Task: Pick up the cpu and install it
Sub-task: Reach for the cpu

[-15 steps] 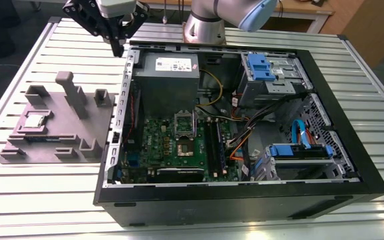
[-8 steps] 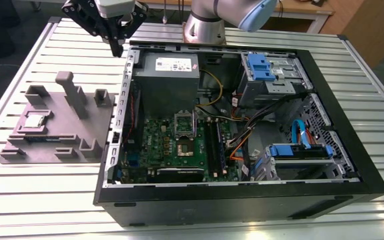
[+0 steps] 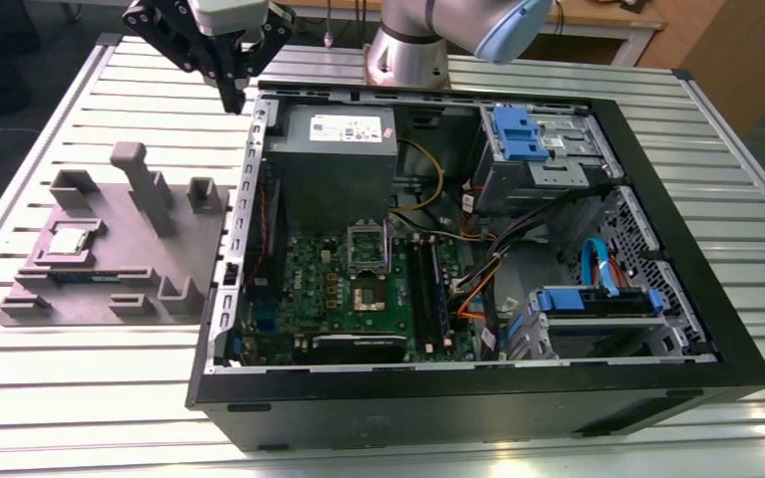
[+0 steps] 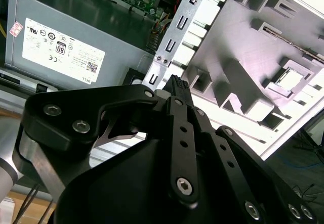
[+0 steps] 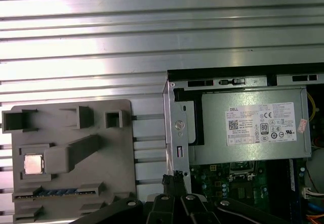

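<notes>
At the exterior view's left, the cpu [image 3: 71,240] lies flat in a recess of the grey tray [image 3: 136,261]. Further right, the gripper [image 3: 232,98] hangs above the computer case's [image 3: 489,388] far corner beside the tray, fingers seemingly pressed together on nothing, well apart from the cpu.

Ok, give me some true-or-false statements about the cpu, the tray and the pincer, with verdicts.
1. The cpu lies in the grey tray. True.
2. The pincer grips the cpu. False: it is shut on nothing, up over the rim of the computer case.
3. The grey tray sits to the exterior view's left of the computer case. True.
4. The power supply rests on the grey tray. False: it sits inside the computer case.
</notes>
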